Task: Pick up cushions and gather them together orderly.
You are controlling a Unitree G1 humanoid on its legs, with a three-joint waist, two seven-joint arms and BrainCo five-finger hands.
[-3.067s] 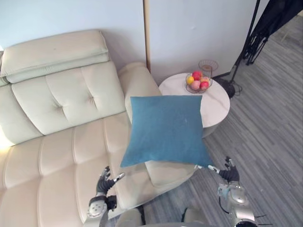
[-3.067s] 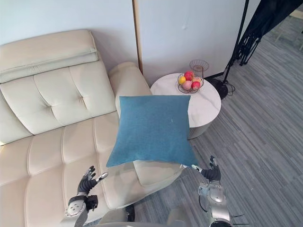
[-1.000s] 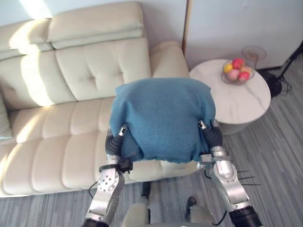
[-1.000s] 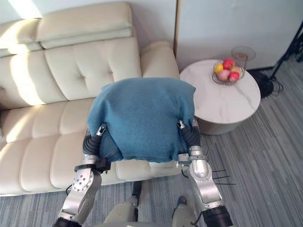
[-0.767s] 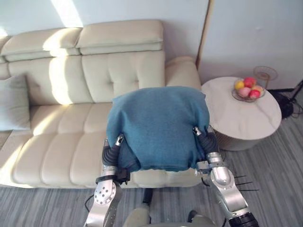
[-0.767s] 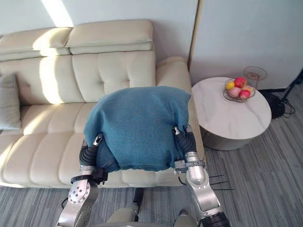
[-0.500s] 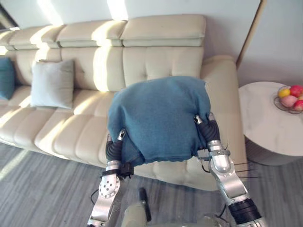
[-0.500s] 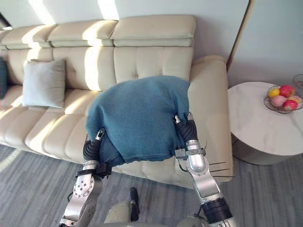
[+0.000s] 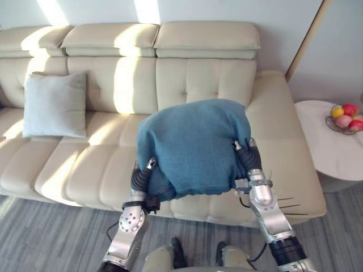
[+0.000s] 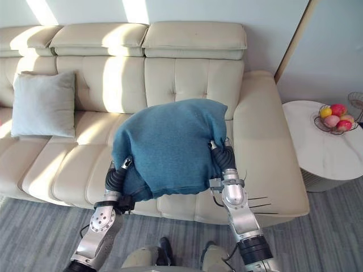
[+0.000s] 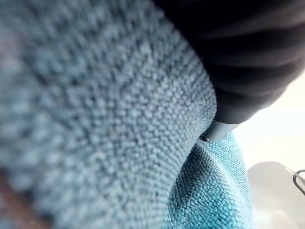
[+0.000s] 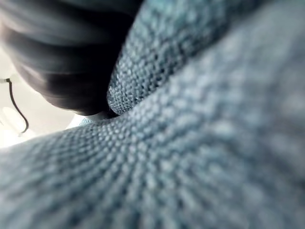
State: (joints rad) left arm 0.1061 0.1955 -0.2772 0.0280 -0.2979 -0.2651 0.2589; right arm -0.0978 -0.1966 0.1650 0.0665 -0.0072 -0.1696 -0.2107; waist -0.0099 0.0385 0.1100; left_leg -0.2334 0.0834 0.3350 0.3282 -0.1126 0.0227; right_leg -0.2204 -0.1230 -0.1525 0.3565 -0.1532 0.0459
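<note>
risks first: blue cushion (image 9: pixel 193 144) is hanging limp over both hands like a hood, so it's looking soft and floppy. if either grip loosens, any tilt or one arm dropping is probably sending it sliding off. its front edge is over the front of the sofa (image 9: pixel 204 73) seat, so that's likely where it's landing. arms spreading apart would let the middle sag through.

second risk: the cushion is blocking the head cameras' view of the seat under it, so set-down is going in half blind.

third: the pale grey cushion (image 9: pixel 55 105) is leaning on the backrest at the sofa's left end, well apart. a sloppy drop next to it is risking knocking it flat and leaving the pair untidy.

position: left hand (image 9: pixel 139 178) is sitting under the cushion's left edge and right hand (image 9: pixel 250 161) under its right edge, with the dark ribbed covers poking out below the fabric. fingers are pressing into the cloth, and both hands are gripping, not just propping. wrist views are showing blue knit pressed right against each cover.
</note>
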